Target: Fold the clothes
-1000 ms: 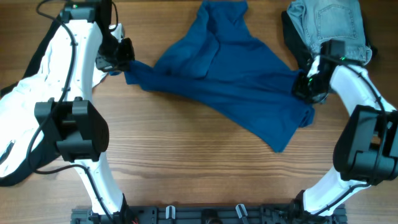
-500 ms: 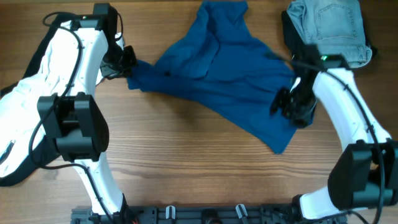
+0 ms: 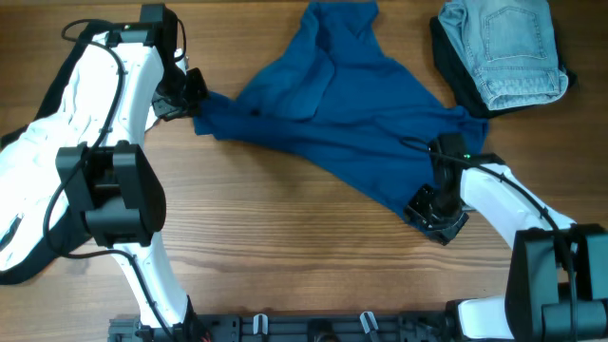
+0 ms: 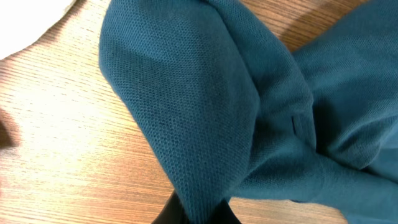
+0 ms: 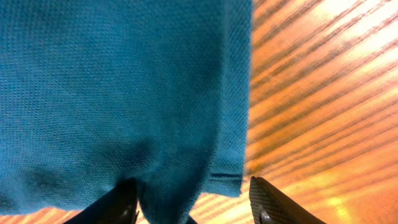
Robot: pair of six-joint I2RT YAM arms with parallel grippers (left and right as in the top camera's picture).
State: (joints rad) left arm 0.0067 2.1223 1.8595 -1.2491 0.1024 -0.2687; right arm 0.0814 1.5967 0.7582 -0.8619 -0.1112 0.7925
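A blue shirt point(image 3: 351, 119) lies crumpled and spread across the middle of the wooden table. My left gripper point(image 3: 193, 92) is shut on the shirt's left end, which fills the left wrist view point(image 4: 205, 124). My right gripper point(image 3: 432, 211) is open at the shirt's lower right corner; in the right wrist view the hem point(image 5: 186, 112) hangs between my spread fingers point(image 5: 194, 205).
Folded light-blue jeans point(image 3: 503, 47) lie on a dark garment at the back right. A white garment point(image 3: 28, 171) lies at the left edge. Bare wood point(image 3: 285, 247) runs along the front.
My right arm has swung from the shirt's right edge near the jeans down to its lower right corner. The left gripper has barely moved.
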